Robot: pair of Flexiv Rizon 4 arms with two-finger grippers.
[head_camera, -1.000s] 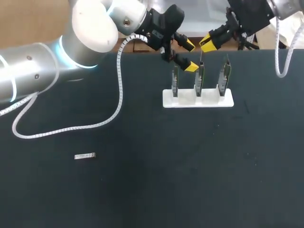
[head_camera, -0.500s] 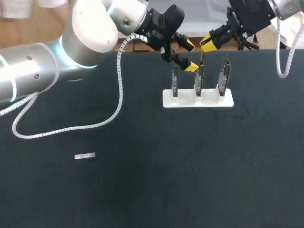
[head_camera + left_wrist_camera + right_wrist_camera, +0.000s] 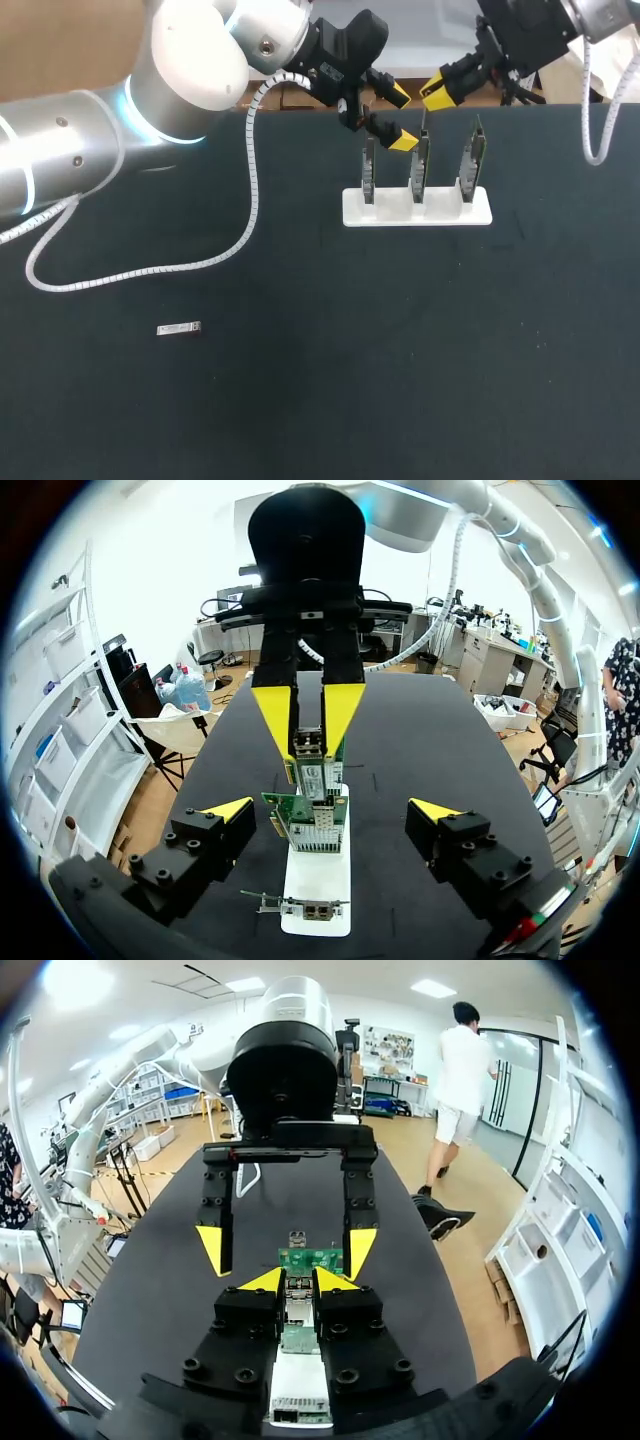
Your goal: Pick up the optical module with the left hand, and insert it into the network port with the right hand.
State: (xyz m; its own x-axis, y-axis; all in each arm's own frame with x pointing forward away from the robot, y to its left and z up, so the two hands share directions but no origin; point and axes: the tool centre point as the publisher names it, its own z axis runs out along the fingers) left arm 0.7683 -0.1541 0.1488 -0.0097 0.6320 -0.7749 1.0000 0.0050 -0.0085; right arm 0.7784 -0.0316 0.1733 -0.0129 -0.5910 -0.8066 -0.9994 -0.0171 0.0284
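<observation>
The right gripper (image 3: 298, 1279) is seen pressed onto what appears to be the optical module (image 3: 308, 743), pinched from two sides near its rear end; the view between the fingers is crowded, so this is not certain. The module is held at the top of the middle card (image 3: 318, 825), where the network port, not clearly made out, is taken to sit. The card is carried in the white stand (image 3: 417, 208) near the far edge of the table (image 3: 400, 380). The left gripper (image 3: 400, 118) is spread wide beside the stand and nothing is held in it. A loose module (image 3: 179, 328) is seen lying toward the table's left edge.

The optical module is judged light, rigid and smooth-sided, so a weak pinch may let it slip. It is best gripped across its flat sides near the back and kept square to the port. The thin card is expected to flex, so a gentle push is advised.
</observation>
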